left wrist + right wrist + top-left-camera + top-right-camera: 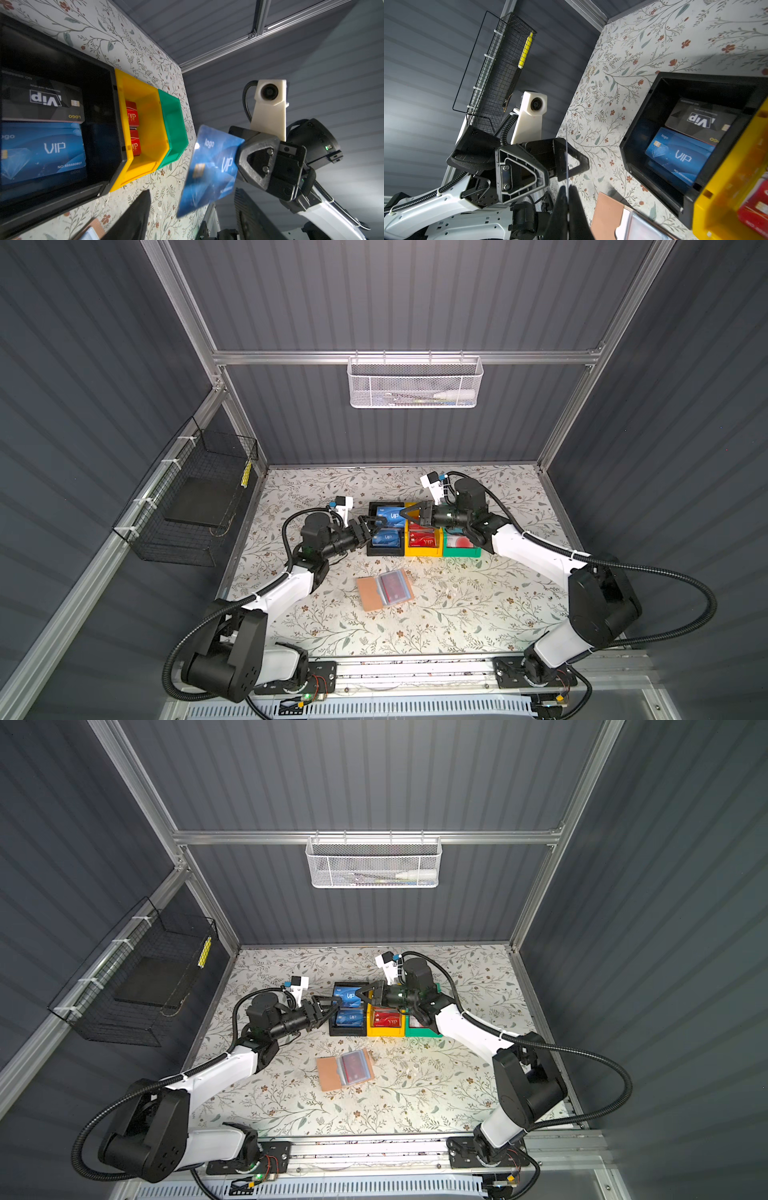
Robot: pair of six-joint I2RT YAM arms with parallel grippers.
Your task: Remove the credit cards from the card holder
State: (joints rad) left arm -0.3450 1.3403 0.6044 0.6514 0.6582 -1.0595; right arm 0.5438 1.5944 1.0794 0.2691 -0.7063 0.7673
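Right gripper [402,515]: closed on one edge of a blue VIP card [209,170], which it holds in the air above the far part of the black bin [384,553]; the right wrist view shows this card edge-on, pinched between the two fingers. Left gripper [372,527]: jaws apart and holding nothing. It faces the right gripper from the opposite side, fingertips near the card's free end; contact cannot be told. Card holder [370,594]: a tan booklet lying open and flat on the floral table [457,614], on the near side of the bins and well apart from them, between the two arms. Its clear sleeves are spread to the right of the cover, with a red card [394,588] showing inside them. Black bin, contents as seen from the left wrist view: a second blue VIP card [43,149] lying face up and a black Vip card [41,104] beside it, partly overlapping it. Yellow bin [422,552]: touches the black bin on its right and holds red VIP cards [424,537]. Green bin [461,552]: touches the yellow bin on its right and lies partly under the right arm. It holds a white-and-red card [459,541]. All three bins stand in one row on the table.
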